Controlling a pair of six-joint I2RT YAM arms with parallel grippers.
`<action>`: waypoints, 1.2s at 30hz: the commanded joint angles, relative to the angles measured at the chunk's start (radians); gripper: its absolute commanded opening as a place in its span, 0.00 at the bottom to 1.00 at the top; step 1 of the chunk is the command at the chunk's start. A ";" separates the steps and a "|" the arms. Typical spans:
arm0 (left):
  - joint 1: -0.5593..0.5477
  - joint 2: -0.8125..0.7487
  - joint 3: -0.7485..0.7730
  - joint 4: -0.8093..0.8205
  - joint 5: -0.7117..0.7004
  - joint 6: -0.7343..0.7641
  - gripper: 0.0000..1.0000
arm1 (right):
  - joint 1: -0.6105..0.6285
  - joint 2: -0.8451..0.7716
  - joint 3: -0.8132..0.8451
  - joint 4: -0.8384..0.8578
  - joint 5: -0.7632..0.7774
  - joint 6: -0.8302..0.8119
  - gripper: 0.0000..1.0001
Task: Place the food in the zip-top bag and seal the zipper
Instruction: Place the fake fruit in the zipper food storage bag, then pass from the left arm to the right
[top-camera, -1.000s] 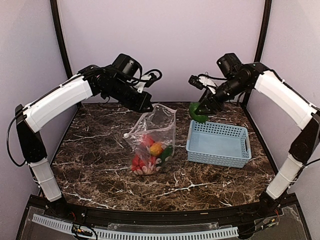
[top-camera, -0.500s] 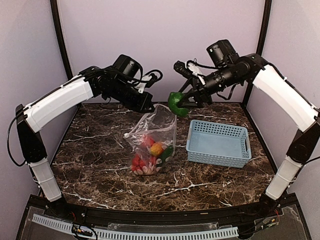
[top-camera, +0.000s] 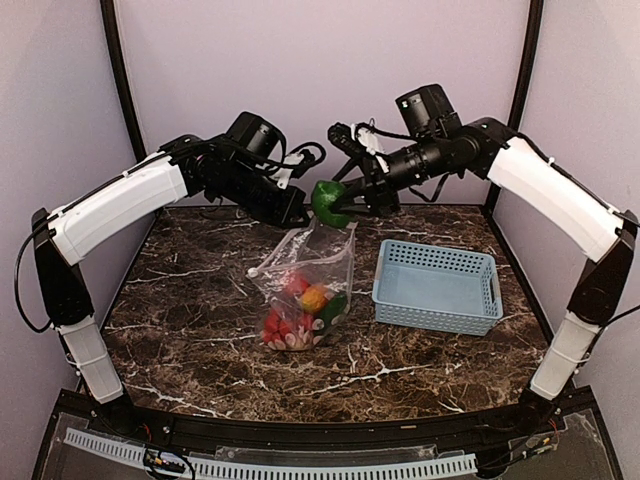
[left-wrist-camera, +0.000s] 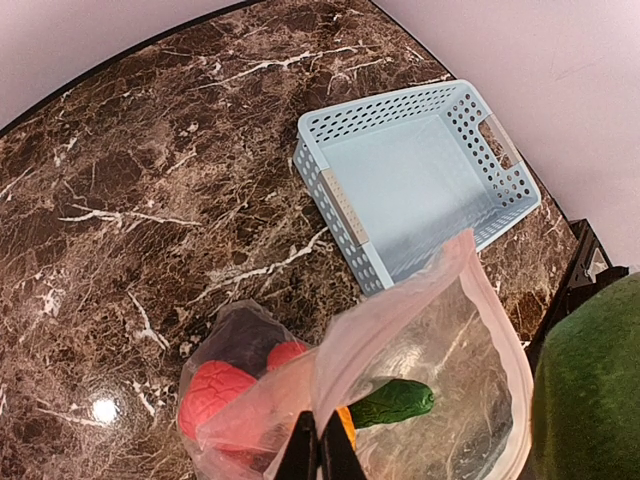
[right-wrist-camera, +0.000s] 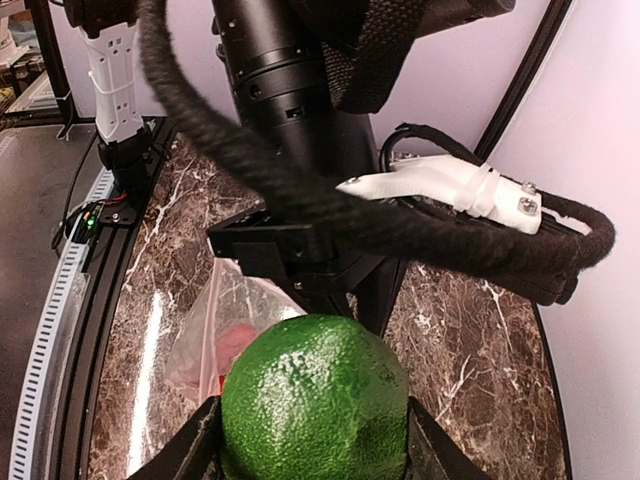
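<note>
The clear zip-top bag hangs with its bottom on the table, mouth up. Inside lie red strawberries, an orange piece and a green vegetable. My left gripper is shut on the bag's top edge by the pinkish zipper strip and holds the mouth open. My right gripper is shut on a round green fruit, held just above the bag's mouth and next to the left gripper. In the right wrist view the fruit fills the space between the fingers, with the bag below.
A light-blue slotted basket with nothing in it stands right of the bag on the dark marble table. Black frame posts and lilac walls close in the back and sides.
My right gripper has carried the green fruit leftward from above the basket to just over the bag's mouth. The left gripper and the bag have stayed in place.
</note>
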 joint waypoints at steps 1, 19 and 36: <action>0.002 -0.045 0.024 -0.022 -0.002 0.017 0.01 | 0.010 0.045 -0.010 0.110 -0.029 0.009 0.54; 0.002 -0.062 0.027 -0.022 -0.009 0.022 0.01 | 0.035 0.071 -0.083 0.100 -0.082 0.049 0.68; 0.003 -0.071 0.014 -0.006 0.027 0.019 0.01 | 0.141 0.029 -0.057 -0.196 0.121 -0.211 0.62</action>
